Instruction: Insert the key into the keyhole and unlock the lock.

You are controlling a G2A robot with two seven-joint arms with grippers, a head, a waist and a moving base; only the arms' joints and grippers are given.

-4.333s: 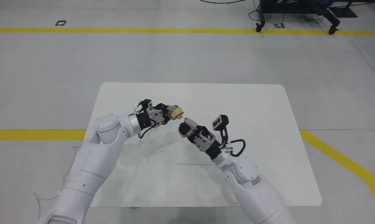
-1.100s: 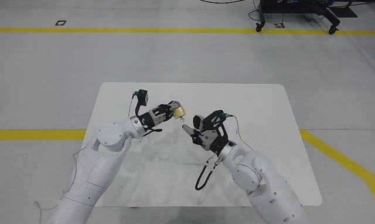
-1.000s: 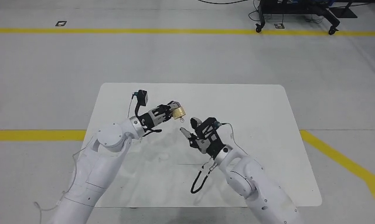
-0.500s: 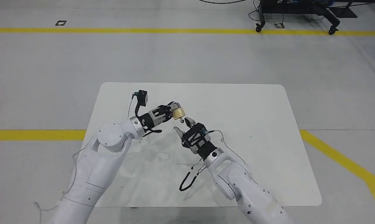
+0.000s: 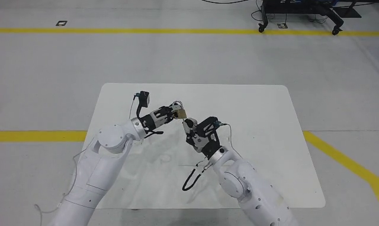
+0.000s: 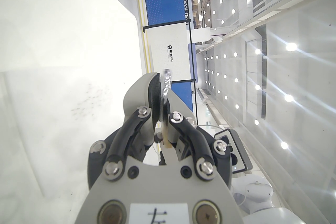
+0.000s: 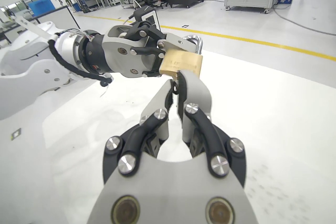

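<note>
Above the white counter [image 5: 260, 167], both of the task's pieces are being held in the air. The left arm [image 5: 112, 137] is holding the brass lock [image 7: 181, 64] out, its jaws clamped on the shackle. The right arm [image 5: 237, 178] is meeting the lock at the end opposite the shackle [image 7: 196, 41], with its jaws pinched together on the small dark key [image 7: 173, 87]. The key's blade is already in the keyhole. Pick-up and alignment are looking done and insertion seems to be done too. The keyhole is hidden, so I cannot tell how deep the key is sitting. The shackle is looking closed, so turning and unlocking are remaining.
</note>
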